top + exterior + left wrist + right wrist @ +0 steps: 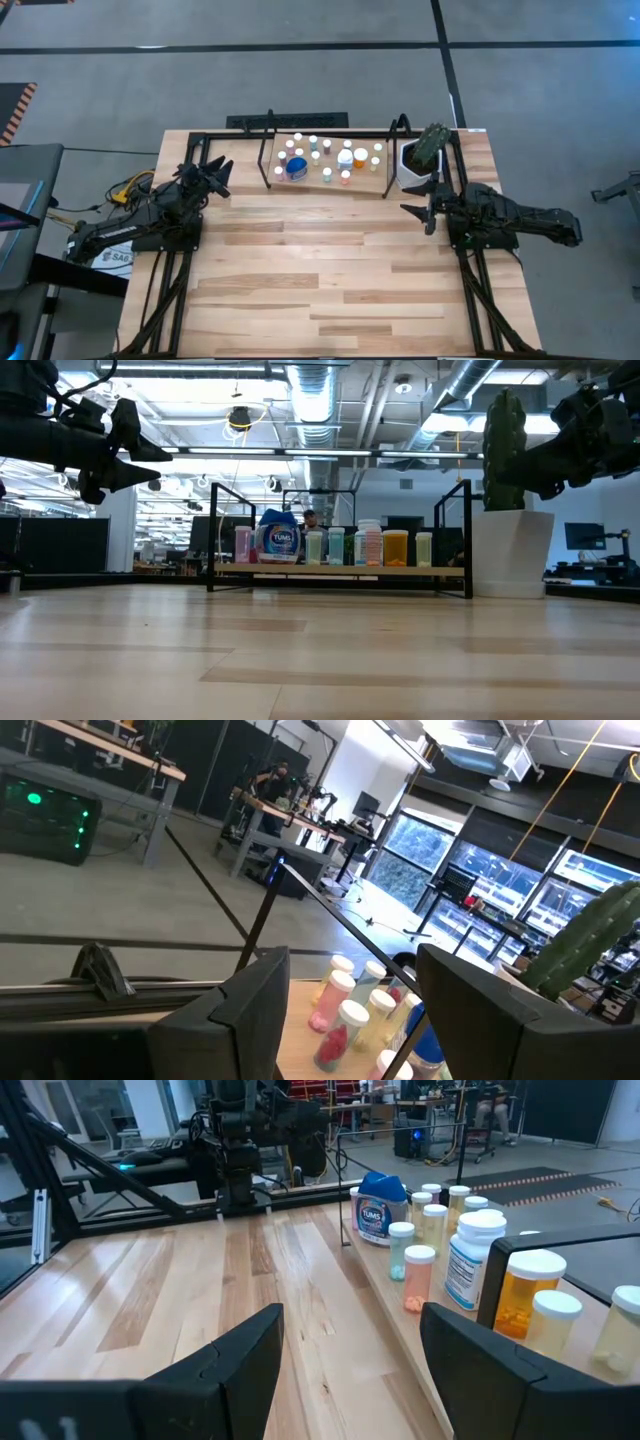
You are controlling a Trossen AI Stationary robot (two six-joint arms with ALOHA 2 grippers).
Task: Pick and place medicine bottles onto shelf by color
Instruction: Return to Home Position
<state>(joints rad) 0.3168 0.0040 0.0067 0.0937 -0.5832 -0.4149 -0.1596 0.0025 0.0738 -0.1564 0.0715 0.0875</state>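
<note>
The shelf (330, 190), a low black wire frame with a light wood board, stands at the table's far middle. Several small medicine bottles (318, 152) stand upright on its board, mostly white-capped, with a larger blue one (296, 167) toward its left and an orange one (396, 548) toward its right. My left gripper (222, 172) hovers open above the table, left of the shelf. My right gripper (420, 205) hovers open right of the shelf, by the plant pot. Neither has anything between its fingers (250, 1365).
A white pot with a green cactus-like plant (420, 158) stands just right of the shelf, close to my right gripper. Black arm frames (170, 290) run along both table sides. The wood table top (320, 270) lies bare between the arms and toward the near edge.
</note>
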